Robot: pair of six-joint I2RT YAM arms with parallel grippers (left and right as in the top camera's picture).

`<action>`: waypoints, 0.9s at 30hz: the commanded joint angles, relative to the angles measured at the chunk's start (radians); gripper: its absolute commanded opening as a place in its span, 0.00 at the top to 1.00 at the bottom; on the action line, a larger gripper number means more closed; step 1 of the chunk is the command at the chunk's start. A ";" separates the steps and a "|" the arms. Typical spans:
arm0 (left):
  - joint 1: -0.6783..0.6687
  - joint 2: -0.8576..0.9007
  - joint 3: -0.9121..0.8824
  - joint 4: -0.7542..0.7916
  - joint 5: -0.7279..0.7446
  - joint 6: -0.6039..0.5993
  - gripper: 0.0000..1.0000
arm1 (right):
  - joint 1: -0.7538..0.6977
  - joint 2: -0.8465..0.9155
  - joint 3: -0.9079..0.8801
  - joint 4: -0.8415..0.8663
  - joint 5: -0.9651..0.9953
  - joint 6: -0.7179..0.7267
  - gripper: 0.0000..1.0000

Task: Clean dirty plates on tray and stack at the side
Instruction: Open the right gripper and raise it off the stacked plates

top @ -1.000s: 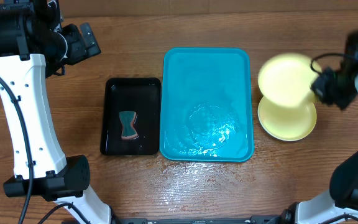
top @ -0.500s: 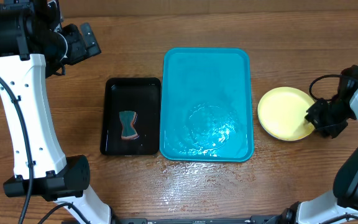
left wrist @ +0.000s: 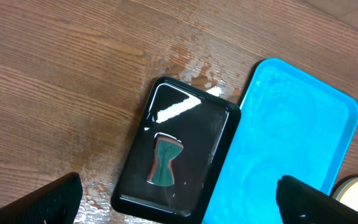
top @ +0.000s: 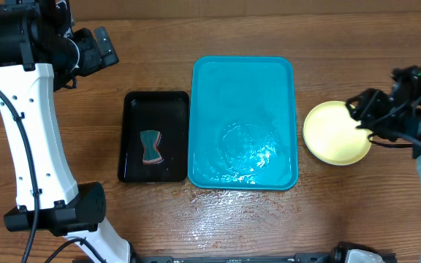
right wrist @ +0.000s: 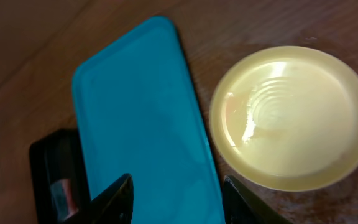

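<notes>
Now the plates (top: 335, 133) sit flat and face up in one pile on the wooden surface (top: 342, 44), just beside the right long edge of the blue tray (top: 243, 88), a thin gap between. Being round, they have no long axis; the tray's runs away from the robot. From above the pile reads as one plain disc, while the right wrist view shows wet rings glinting on the top plate. The right claw (right wrist: 178, 202) hovers released, holding nothing, at the pile's right side. The left claw (left wrist: 179, 202) is spread wide and holds nothing; its view takes in a black tray (top: 159, 109) with a sponge (top: 150, 147) in it.
</notes>
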 commanded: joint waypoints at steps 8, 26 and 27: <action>0.004 -0.013 0.015 -0.002 0.010 0.019 0.00 | 0.288 -0.007 0.014 0.044 -0.025 -0.040 0.52; 0.000 -0.014 0.015 -0.002 0.202 0.031 0.00 | 0.321 -0.007 0.014 0.055 -0.011 -0.040 0.00; -0.004 -0.014 0.015 -0.002 0.224 0.076 0.00 | 0.321 -0.007 0.014 0.055 -0.011 -0.040 0.00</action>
